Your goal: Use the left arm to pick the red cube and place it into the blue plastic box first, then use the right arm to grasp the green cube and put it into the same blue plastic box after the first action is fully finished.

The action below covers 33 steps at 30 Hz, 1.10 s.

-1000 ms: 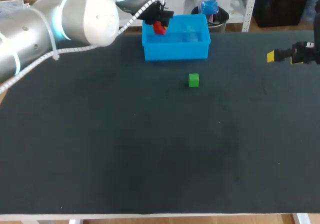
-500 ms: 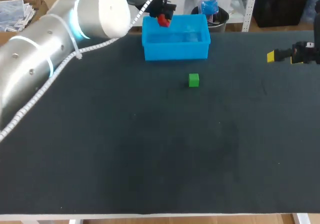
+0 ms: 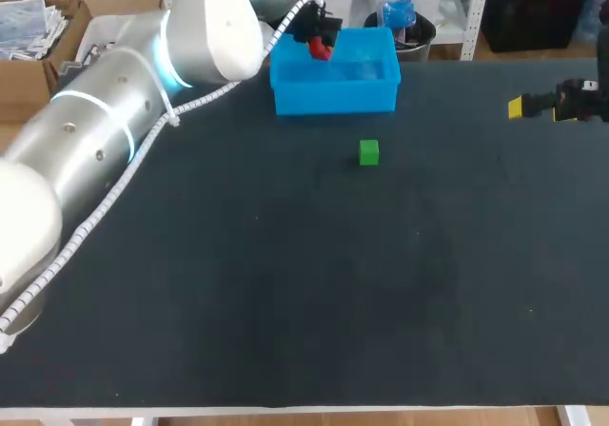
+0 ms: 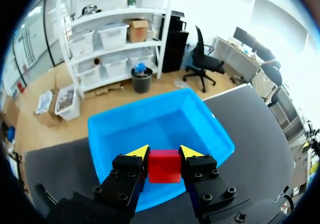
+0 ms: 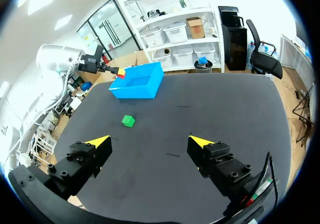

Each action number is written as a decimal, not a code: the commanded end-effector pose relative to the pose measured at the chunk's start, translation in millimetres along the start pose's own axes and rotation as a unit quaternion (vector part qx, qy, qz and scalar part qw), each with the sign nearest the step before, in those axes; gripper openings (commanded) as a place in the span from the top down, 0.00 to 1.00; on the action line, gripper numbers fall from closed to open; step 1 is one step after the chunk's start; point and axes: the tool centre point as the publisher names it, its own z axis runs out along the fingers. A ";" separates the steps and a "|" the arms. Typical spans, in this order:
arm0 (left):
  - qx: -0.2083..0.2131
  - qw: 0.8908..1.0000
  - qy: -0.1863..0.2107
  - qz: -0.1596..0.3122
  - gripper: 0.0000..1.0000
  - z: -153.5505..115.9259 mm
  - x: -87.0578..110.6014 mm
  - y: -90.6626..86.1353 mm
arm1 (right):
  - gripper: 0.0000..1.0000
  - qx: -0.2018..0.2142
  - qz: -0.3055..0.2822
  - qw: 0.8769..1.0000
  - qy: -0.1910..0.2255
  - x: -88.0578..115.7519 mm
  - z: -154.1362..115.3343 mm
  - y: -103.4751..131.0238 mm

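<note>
Your left end effector [image 4: 164,153] is clamped on the red cube [image 4: 164,167], with one yellow-tipped finger on each side of it. In the head view you will find that cube held above the blue plastic box [image 3: 333,97], at the box's 11 o'clock corner. From the left wrist, the box's open inside lies under and ahead of the cube. The box sits at 12 o'clock on the dark desk [image 3: 285,283], near its far edge. The green cube [image 3: 369,152] rests on the desk at about 5 o'clock from the box, apart from it and touching nothing. Your right end effector [image 5: 150,143] is at about 2 o'clock on the desk, well apart from both cubes, its fingers spread wide; the green cube lies far ahead of it
</note>
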 end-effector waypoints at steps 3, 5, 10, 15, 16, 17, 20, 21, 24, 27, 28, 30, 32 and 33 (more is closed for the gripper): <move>0.003 0.999 0.034 -0.003 1.00 44.7 -24.4 3.5 | 0.00 0.001 0.000 1.000 0.000 -0.4 0.6 0.3; 0.001 0.999 0.040 -0.004 1.00 48.3 -22.8 3.5 | 0.00 0.001 0.000 1.000 0.000 -0.4 0.6 0.3; -0.004 0.999 0.049 -0.007 1.00 53.3 -19.6 2.6 | 0.00 0.001 0.000 1.000 0.000 -0.4 0.6 0.3; -0.006 0.998 0.064 -0.014 1.00 58.7 -15.0 3.9 | 0.00 0.001 0.000 1.000 0.000 -0.4 0.6 0.3; -0.006 0.998 0.068 -0.016 1.00 59.2 -14.1 4.2 | 0.00 0.001 0.000 1.000 0.000 -0.4 0.6 0.3; -0.007 0.997 0.071 -0.018 1.00 59.3 -13.6 4.0 | 0.00 0.001 0.000 1.000 0.000 -0.4 0.6 0.3; -0.008 0.997 0.076 -0.020 0.76 60.0 -11.5 3.8 | 0.00 0.001 0.000 1.000 0.000 -0.4 0.6 0.3; -0.008 0.997 0.077 -0.020 0.63 59.7 -10.8 3.4 | 0.00 0.001 0.000 1.000 0.000 -0.4 0.6 0.3; -0.010 0.997 0.078 -0.019 0.16 57.0 -10.3 2.9 | 0.00 0.001 0.000 1.000 0.000 -0.4 0.6 0.3; -0.013 0.997 0.078 -0.015 0.00 51.2 -12.8 2.2 | 0.00 0.001 0.000 1.000 0.000 -0.4 0.6 0.3; -0.015 0.997 0.078 -0.012 0.00 49.5 -13.8 2.0 | 0.00 0.001 0.000 1.000 0.000 -0.4 0.6 0.3; -0.017 0.997 0.078 -0.009 0.00 46.1 -15.6 1.0 | 0.00 0.001 0.000 1.000 0.000 -0.4 0.6 0.3; -0.018 0.997 0.077 -0.007 0.00 41.0 -17.2 -0.9 | 0.00 0.001 0.000 1.000 0.000 -0.4 0.6 0.3; -0.019 0.997 0.076 -0.006 0.00 38.5 -18.3 -1.4 | 0.00 0.001 0.000 1.000 0.000 -0.4 0.6 0.3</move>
